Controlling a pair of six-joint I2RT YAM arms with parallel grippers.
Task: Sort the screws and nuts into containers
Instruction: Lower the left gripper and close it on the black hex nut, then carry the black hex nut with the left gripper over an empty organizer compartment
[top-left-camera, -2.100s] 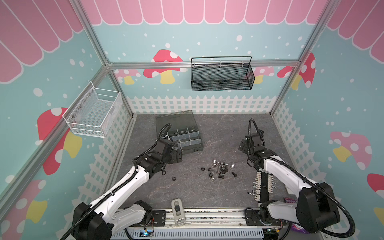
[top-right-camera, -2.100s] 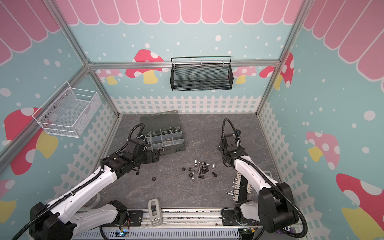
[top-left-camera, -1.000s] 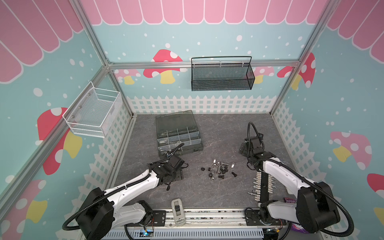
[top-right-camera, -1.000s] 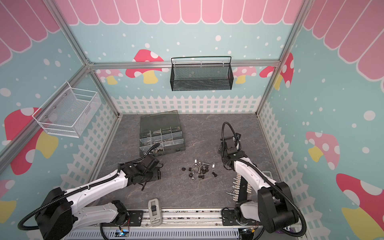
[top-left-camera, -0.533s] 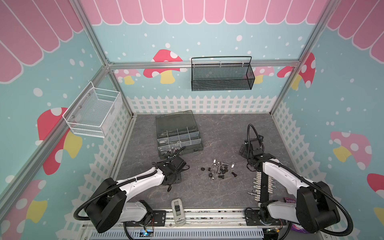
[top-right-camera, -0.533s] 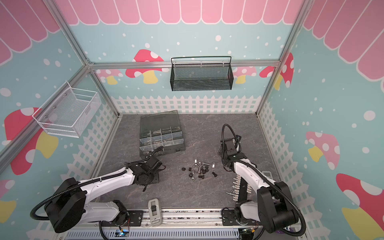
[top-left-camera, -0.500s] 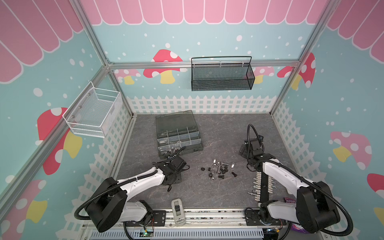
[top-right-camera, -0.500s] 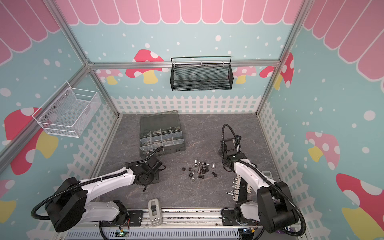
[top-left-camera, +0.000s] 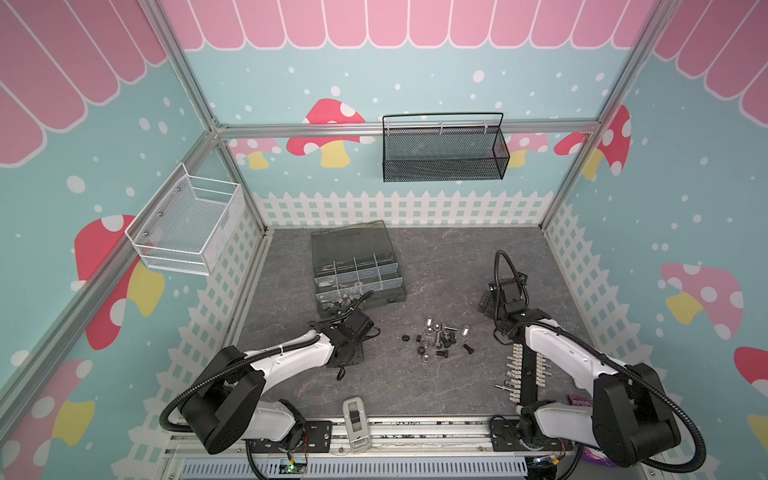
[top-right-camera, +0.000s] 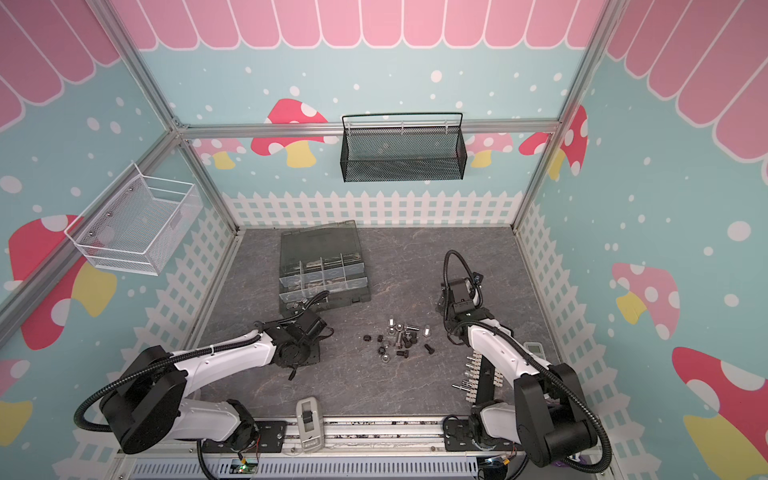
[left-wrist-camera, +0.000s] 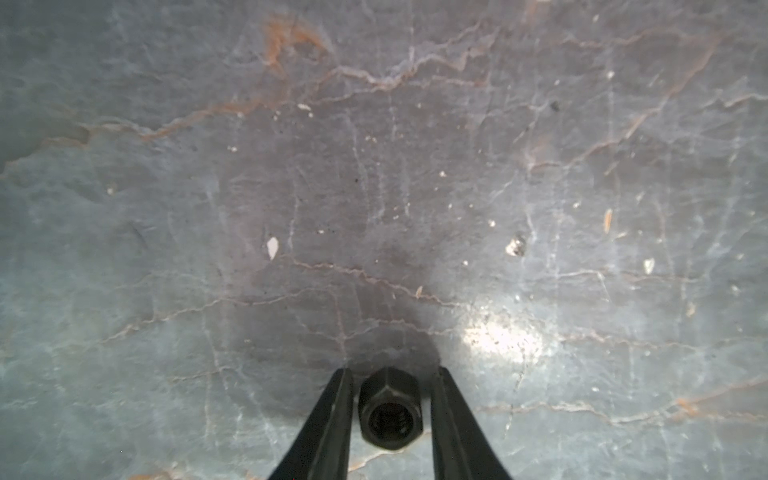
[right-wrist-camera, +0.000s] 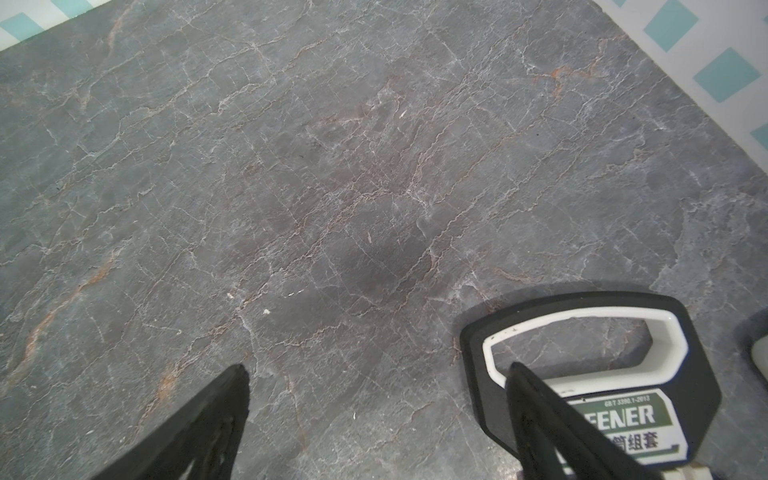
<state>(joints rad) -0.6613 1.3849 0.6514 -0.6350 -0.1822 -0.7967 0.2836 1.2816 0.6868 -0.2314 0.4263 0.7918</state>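
Observation:
My left gripper (left-wrist-camera: 392, 370) points down at the table, its two fingers on either side of a lone black hex nut (left-wrist-camera: 390, 409) with a thin gap on each side. In both top views that gripper (top-left-camera: 348, 360) (top-right-camera: 297, 359) hides the nut. A loose pile of black and silver screws and nuts (top-left-camera: 440, 341) (top-right-camera: 398, 338) lies mid-table. The dark grey organizer box (top-left-camera: 376, 296) (top-right-camera: 345, 297) stands behind, lid raised, its containers showing. My right gripper (right-wrist-camera: 377, 369) (top-left-camera: 490, 305) hovers open over bare table, right of the pile.
A black rack of metal sockets lies under the right arm. The rack's black handle with a white-rimmed hole and green label (right-wrist-camera: 582, 374) lies beside the right fingers. A black mesh basket (top-left-camera: 442, 153) and a white wire basket (top-left-camera: 187, 226) hang on the walls. A grey device (top-left-camera: 353, 419) sits at the front edge.
The left arm came away from the organizer box, dropped to the table over the lone black nut, and its jaws narrowed around it. The right arm barely moved.

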